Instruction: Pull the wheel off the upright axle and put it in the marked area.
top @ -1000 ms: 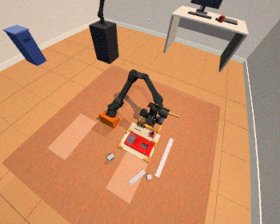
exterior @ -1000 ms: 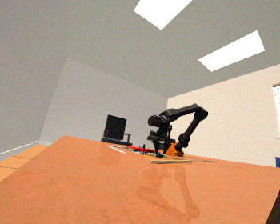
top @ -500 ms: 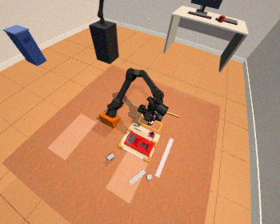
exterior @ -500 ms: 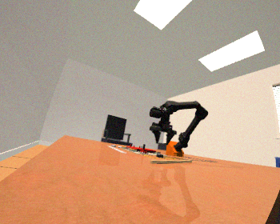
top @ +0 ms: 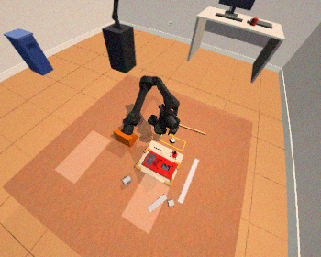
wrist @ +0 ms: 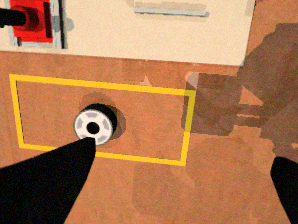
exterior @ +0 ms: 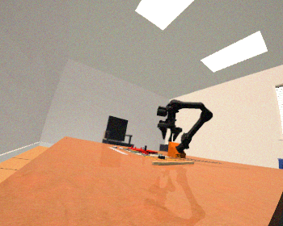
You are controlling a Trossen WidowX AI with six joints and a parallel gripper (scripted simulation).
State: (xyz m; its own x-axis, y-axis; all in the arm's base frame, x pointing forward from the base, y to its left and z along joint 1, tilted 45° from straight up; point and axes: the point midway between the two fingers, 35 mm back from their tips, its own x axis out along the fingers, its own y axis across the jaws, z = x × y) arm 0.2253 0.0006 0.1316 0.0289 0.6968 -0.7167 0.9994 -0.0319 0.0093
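Note:
The wheel (top: pixel 172 140) (exterior: pixel 162 156) (wrist: pixel 93 128), with a black tyre and pale spoked face, lies face up inside the yellow marked outline (top: pixel 184 146) (wrist: pixel 102 84), left of its middle in the wrist view. My gripper (top: pixel 163 128) (exterior: pixel 169 138) (wrist: pixel 182 155) is open and empty, raised above the table. In the wrist view the left fingertip overlaps the wheel's lower edge, but the exterior view shows the fingers well above it. The red axle holder (top: pixel 174 154) (wrist: pixel 33 22) stands on the cream board without the wheel; its black axle shows bare.
The cream board (top: pixel 159 146) (wrist: pixel 150 37) lies beside the outline and bears a red panel (top: pixel 159 164). A wooden stick (top: pixel 193 129) (exterior: pixel 173 163) lies beyond the outline. An orange block (top: pixel 125 137) (exterior: pixel 175 149) is at the arm's base. A white strip (top: pixel 189 181) and small grey blocks lie farther off.

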